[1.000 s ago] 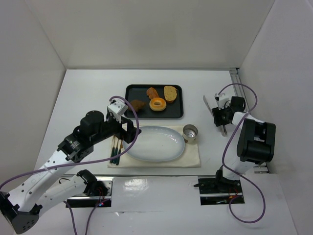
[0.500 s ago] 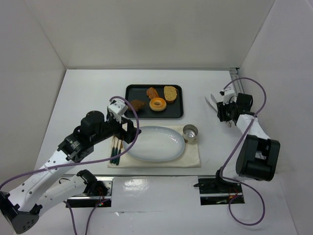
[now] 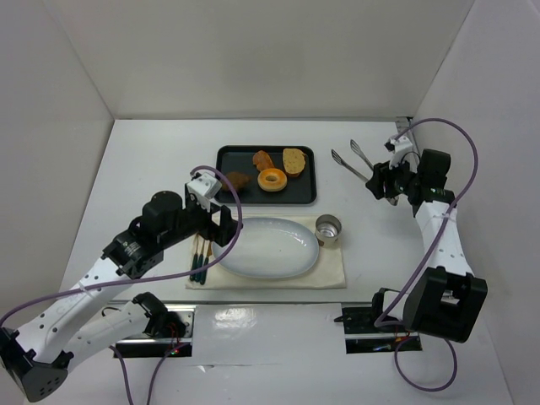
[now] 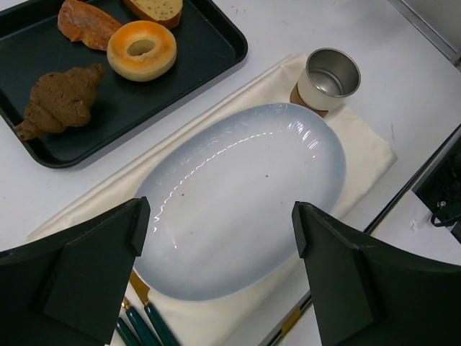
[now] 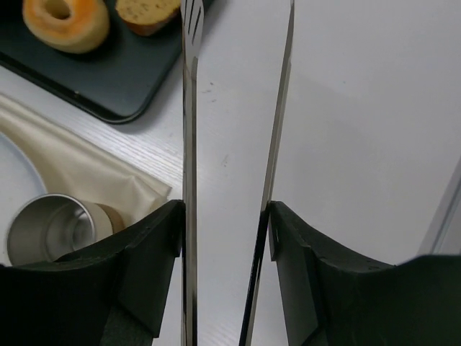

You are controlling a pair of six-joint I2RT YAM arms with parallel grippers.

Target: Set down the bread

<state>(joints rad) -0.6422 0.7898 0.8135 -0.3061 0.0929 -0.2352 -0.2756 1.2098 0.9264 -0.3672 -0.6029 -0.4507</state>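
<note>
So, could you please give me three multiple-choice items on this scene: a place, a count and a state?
1. Where does the bread lie? A) on the white plate B) in the metal cup C) on the black tray
2. How many food pieces are on that tray? A) two B) four C) six
3. What is the right end effector doing? A) gripping metal tongs B) open and empty C) gripping a fork
1 C: the ring sits there beside the croissant. 2 B: ring, croissant, toast slice, orange-brown piece. 3 A: both tong arms run through its grip.
</note>
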